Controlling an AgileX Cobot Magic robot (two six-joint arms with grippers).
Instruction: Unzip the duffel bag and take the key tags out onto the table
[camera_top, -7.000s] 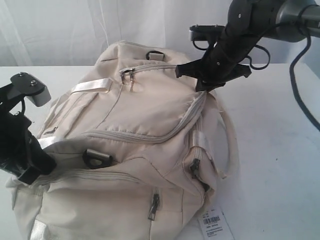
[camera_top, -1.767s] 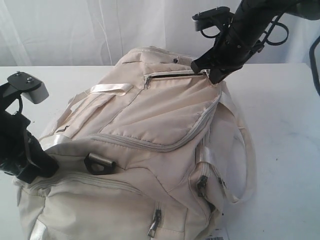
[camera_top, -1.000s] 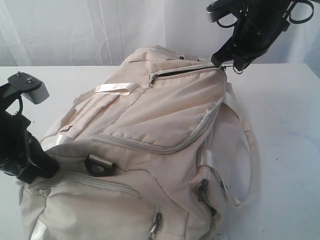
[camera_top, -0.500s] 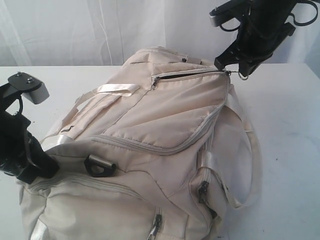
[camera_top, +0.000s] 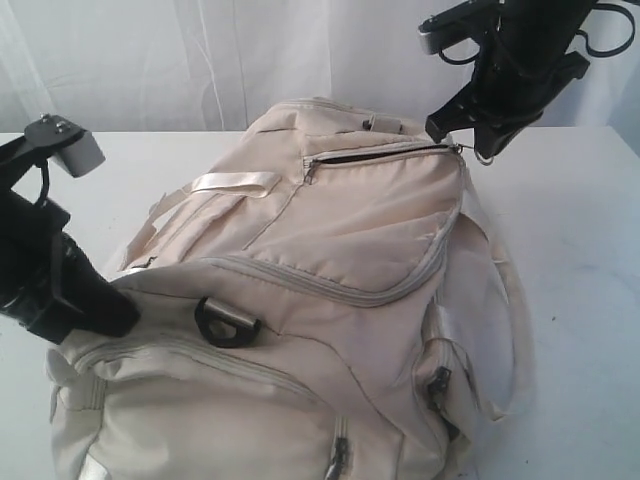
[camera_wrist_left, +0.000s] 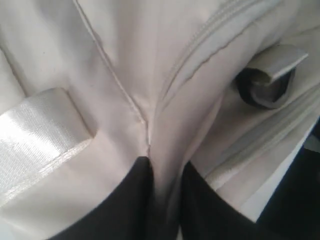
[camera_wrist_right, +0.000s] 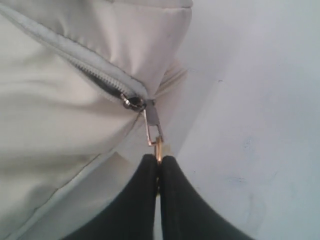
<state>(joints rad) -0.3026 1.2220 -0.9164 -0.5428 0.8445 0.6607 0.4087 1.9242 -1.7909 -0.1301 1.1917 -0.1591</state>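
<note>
The cream duffel bag lies across the white table. Its top pocket zip stands open as a dark slit. My right gripper is shut on the metal zip pull at the slit's right end, the slider just beyond the fingertips. My left gripper is shut on a pinched fold of bag fabric at the bag's near left side, close to the black D-ring. The key tags are out of view.
A pale webbing strap lies on the bag's left top, and a carry handle loops down its right side. A white curtain hangs behind the table. Bare tabletop shows to the right.
The right gripper has drawn the zip pull rightwards, opening the top pocket over the last seconds. In the last half second the left arm rose, shifted right and dragged the bag with it.
</note>
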